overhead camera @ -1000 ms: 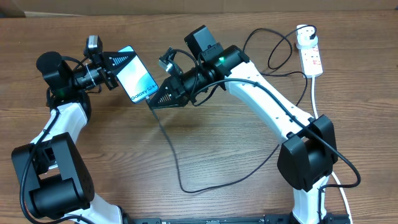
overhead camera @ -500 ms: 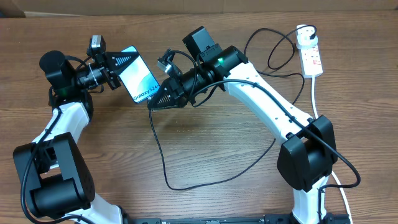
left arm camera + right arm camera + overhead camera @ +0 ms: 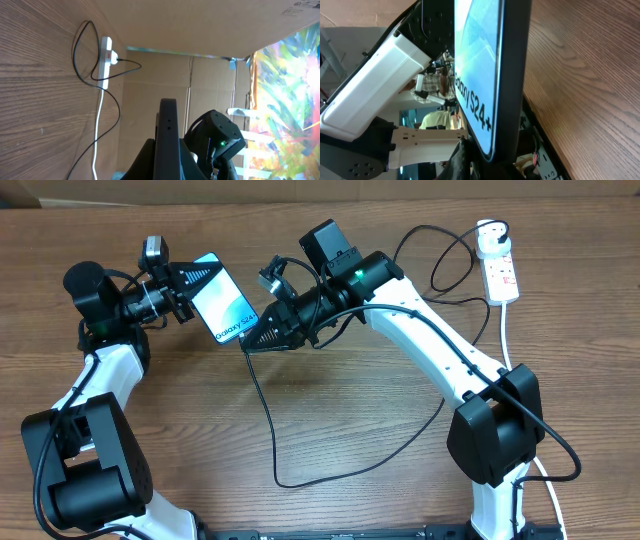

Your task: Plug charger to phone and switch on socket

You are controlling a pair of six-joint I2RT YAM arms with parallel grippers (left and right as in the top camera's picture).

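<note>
Phone (image 3: 224, 310), slim and probably slippery, is clamped in my left claw (image 3: 200, 285); my right claw (image 3: 254, 341), just beside its free end, pinches the limp charger (image 3: 270, 430) near the tip.

I run a robot lab bench, wood-grain table (image 3: 350, 420), cardboard panels (image 3: 150, 75) walling it in, two robot arms (image 3: 440, 345) standing on it, colourful picture (image 3: 285, 90) beyond.

From above I see bright, even light on the tabletop (image 3: 200, 440), with only soft, thin shadows. In my right wrist view the phone (image 3: 480, 60) screen glows and mirrors the room, a bit fuzzy up close. My left wrist view is dark near, bright far.
</note>
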